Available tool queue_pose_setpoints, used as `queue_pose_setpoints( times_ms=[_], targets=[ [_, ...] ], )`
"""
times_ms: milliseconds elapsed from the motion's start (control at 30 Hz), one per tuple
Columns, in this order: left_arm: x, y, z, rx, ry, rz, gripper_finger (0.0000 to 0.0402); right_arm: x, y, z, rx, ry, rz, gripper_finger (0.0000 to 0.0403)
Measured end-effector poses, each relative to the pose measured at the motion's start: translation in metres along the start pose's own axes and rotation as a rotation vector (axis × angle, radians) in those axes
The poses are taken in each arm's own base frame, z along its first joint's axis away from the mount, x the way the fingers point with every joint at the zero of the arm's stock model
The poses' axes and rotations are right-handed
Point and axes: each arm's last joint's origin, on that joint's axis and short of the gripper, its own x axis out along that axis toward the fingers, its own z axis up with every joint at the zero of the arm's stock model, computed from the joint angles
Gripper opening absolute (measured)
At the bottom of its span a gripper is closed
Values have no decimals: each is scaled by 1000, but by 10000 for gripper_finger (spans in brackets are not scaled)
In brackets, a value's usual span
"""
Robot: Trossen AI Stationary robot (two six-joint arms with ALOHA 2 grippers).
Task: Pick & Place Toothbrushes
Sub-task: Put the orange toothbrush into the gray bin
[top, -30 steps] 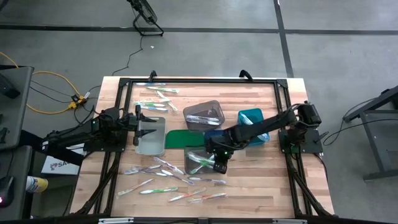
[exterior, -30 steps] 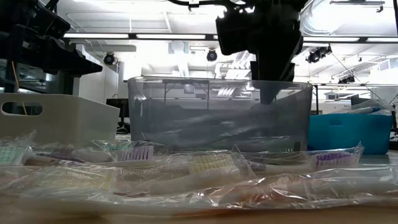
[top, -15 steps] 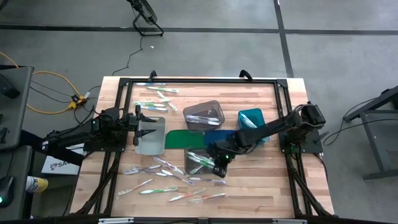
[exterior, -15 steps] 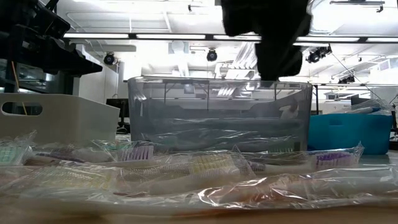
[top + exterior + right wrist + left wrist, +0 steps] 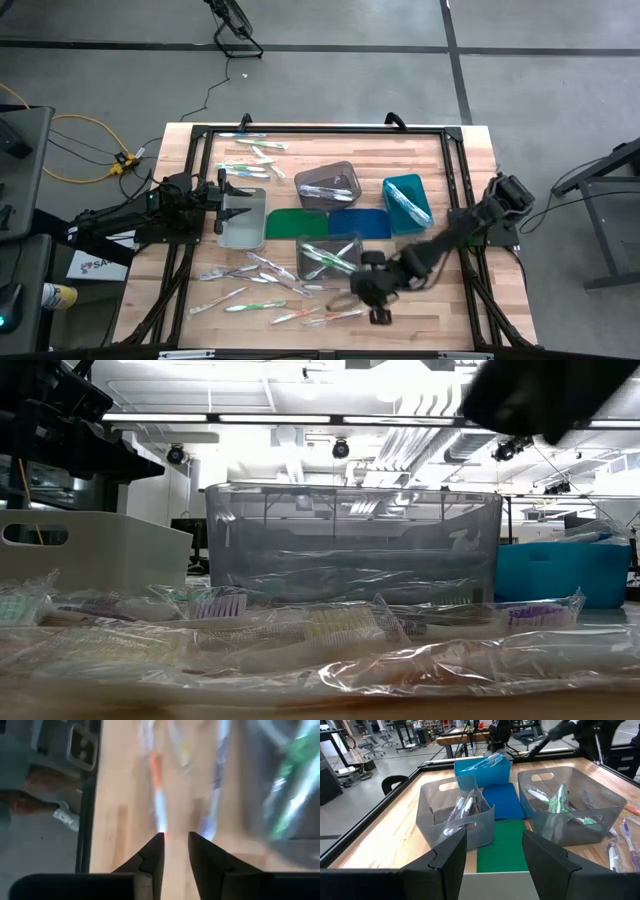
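Now reaching for next pick: right gripper (image 5: 378, 312) empty, jaws narrowly parted, above loose toothbrushes (image 5: 322, 316) on table (image 5: 440, 300) front, just beside grey bin (image 5: 330, 258) holding 2 or more; next, descend, centre on 1, close.

Four bins sit mid-table: one (image 5: 243, 219) at the left under the left gripper (image 5: 226, 207), one (image 5: 327, 184) behind centre, one (image 5: 406, 203) to the right, one (image 5: 328, 259) nearer the front. Two mats (image 5: 330, 222) lie side by side between them. Loose toothbrushes (image 5: 262, 285) lie along the front and a few (image 5: 252, 152) at the back left; the right gripper (image 5: 375, 312) hangs over the front ones.
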Motion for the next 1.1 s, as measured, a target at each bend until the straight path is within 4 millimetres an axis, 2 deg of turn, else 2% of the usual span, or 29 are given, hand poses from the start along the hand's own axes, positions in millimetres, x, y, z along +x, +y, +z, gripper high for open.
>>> queue_pose_setpoints(
  times_ms=[233, 433, 767, 900, 1100],
  targets=[
    [0, 0, 0, 0, 0, 0, 187, 23, 28, -32, -66, -46, 35, 164],
    [0, 0, 0, 0, 0, 0, 187, 48, 36, -35, -211, -130, -16, 205],
    [0, 0, 0, 0, 0, 0, 187, 89, 36, -40, -297, -154, -37, 203],
    [0, 0, 0, 0, 0, 0, 187, 98, 33, -43, -300, -147, -94, 195],
    [0, 0, 0, 0, 0, 0, 187, 100, 26, -43, -284, -124, -123, 168]
  ],
)
